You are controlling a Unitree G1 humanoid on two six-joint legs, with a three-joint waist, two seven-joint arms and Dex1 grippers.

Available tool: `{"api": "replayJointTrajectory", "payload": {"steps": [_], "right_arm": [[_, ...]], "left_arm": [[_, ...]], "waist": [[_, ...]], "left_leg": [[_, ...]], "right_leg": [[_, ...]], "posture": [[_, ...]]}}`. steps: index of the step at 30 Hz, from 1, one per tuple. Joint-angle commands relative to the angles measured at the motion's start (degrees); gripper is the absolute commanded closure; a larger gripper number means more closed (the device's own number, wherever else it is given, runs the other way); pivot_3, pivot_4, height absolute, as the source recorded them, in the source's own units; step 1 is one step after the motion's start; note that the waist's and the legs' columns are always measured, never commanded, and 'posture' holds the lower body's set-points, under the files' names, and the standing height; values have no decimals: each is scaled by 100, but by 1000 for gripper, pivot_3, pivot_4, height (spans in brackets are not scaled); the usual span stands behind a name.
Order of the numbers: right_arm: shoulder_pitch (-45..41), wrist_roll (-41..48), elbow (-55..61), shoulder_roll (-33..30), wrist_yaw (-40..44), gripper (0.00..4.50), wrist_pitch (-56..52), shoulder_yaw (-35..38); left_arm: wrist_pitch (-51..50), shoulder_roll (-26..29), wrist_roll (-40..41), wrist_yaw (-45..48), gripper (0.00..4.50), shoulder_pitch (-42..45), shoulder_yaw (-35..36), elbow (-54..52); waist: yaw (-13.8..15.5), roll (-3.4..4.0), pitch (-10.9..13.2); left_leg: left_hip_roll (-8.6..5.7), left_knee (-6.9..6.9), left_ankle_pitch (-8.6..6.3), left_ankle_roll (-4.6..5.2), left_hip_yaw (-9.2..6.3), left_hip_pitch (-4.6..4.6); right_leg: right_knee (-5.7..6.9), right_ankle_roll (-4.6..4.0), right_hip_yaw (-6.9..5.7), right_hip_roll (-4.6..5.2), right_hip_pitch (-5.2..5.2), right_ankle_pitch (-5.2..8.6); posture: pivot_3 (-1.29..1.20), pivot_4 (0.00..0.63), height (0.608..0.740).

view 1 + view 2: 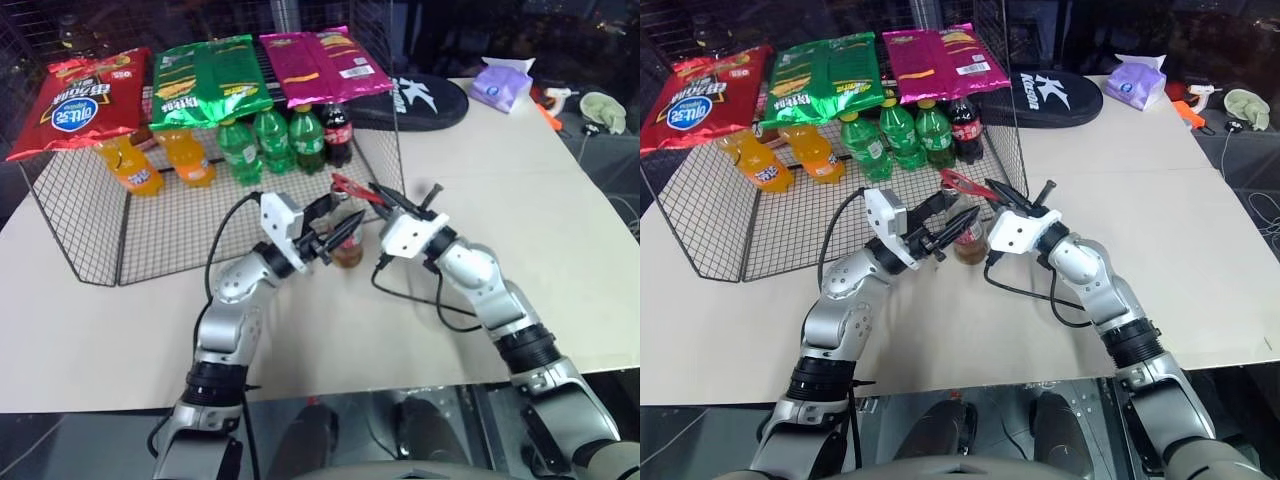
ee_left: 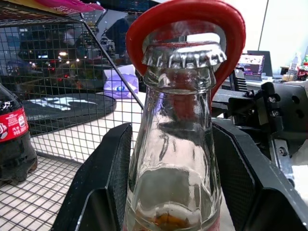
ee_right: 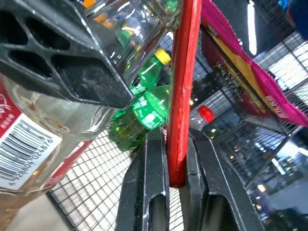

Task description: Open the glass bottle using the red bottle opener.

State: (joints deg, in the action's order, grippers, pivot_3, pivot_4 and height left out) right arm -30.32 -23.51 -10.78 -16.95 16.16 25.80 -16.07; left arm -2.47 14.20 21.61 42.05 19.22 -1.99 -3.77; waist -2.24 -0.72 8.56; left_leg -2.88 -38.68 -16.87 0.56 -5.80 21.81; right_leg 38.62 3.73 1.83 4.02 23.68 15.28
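My left gripper is shut on the glass bottle, which stands upright on the table just in front of the wire rack. The left wrist view shows the clear neck between both black fingers, with a crimped metal cap on top and a little amber drink low down. My right gripper is shut on the slim handle of the red bottle opener. The opener's ring head arches over and behind the cap. The opener reaches left from the right gripper, above the bottle.
A wire mesh rack stands behind the bottle, holding orange soda bottles, green ones and a cola bottle. Snack bags lie on top of it. A black pouch and a tissue pack sit at the back right.
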Motion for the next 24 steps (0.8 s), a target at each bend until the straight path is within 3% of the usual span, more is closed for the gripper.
{"api": "replayJointTrajectory", "payload": {"steps": [1, 8, 13, 24], "right_arm": [[-57, -330, -138, 84, -117, 4500, 552, -456], [-253, -614, -579, 144, -359, 4500, 998, -619], [-241, 51, -733, 356, 2, 4500, 1112, -631], [-766, -721, -933, -493, -129, 4500, 1515, -570]], "left_arm": [[-37, -38, 6, -16, 2488, 49, -89, -171], [-56, -61, -13, -21, 2488, 79, -107, -148], [-62, -71, -13, -14, 2488, 93, -106, -128], [-49, -122, -34, -13, 2488, 112, -118, -76]], "waist": [[-1, 0, 0], [-5, 0, 0], [-6, 0, 0], [6, 2, -2]], "left_leg": [[0, 0, 0, 0, 0, 0], [0, 0, 0, 0, 2, -3], [1, 0, 0, 0, 2, -6], [-1, -1, 0, 0, 2, -7]], "right_leg": [[0, 0, 0, 0, 0, 0], [1, 0, 1, -1, -2, 0], [0, 0, 2, -1, -7, 0], [0, 0, 2, -1, -8, 0]], "posture": [[0, 150, 740], [0, 150, 740], [0, 150, 740], [0, 150, 740]]}}
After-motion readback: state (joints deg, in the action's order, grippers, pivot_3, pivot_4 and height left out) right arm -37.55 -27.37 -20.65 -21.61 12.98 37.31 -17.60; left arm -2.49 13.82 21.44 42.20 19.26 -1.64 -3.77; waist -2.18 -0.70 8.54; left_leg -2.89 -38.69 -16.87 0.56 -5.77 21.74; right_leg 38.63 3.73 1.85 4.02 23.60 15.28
